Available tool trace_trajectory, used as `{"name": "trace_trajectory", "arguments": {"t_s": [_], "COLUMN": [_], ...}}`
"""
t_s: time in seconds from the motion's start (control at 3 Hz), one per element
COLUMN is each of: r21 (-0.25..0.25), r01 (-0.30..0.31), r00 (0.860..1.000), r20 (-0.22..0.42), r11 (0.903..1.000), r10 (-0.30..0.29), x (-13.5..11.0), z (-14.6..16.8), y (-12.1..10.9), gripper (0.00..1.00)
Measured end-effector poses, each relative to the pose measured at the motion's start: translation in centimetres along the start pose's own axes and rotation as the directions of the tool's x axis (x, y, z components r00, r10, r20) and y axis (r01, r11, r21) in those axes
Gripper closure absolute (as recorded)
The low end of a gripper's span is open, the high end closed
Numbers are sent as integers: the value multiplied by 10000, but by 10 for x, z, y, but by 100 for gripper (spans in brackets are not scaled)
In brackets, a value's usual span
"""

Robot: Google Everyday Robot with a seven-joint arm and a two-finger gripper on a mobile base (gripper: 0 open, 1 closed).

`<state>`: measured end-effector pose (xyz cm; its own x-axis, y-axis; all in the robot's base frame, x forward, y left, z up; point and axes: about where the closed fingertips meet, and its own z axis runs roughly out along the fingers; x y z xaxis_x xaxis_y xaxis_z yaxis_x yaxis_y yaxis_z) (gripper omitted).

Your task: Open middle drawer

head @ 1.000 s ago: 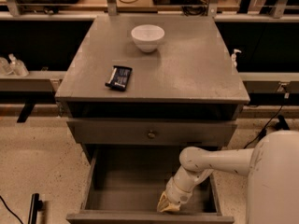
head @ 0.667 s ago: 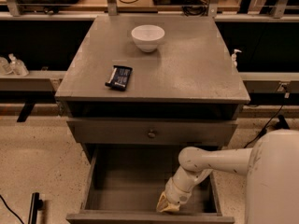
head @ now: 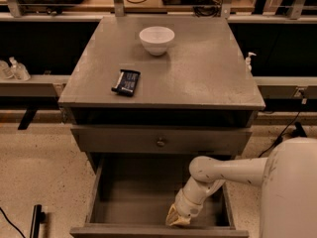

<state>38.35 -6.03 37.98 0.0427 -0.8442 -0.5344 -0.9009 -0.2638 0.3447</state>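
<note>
Drawer log | middle drawer (head: 133,197) stands pulled far out below the upper drawer (head: 124,140) | gripper (head: 178,217) low inside it, against the front wall; its state I cannot tell | I judge it stiff, empty and light; best hold is the front wall.

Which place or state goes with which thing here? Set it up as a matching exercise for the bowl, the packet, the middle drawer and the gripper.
Things:
1. white bowl
2. dark packet
3. middle drawer
4. gripper

Places or states:
A. pulled out, bare grey inside showing
B. low inside the middle drawer, close to its front panel, right of centre
C. towards the back of the cabinet top
D. lying flat on the cabinet top, on its left half, nearer the front edge

Pairs: 1-C, 2-D, 3-A, 4-B.
</note>
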Motion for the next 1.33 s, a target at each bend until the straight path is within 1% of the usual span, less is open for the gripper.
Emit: {"name": "trace_trajectory", "arguments": {"t_s": [0.67,1.0,1.33], "r21": [1,0,0], "r01": [0,0,0], "r00": [10000,10000,10000], "r20": [0,0,0], "r11": [10000,10000,10000], "r10": [0,0,0], "x": [0,0,0], "z": [0,0,0], "y": [0,0,0], "gripper": [100,82,59]}}
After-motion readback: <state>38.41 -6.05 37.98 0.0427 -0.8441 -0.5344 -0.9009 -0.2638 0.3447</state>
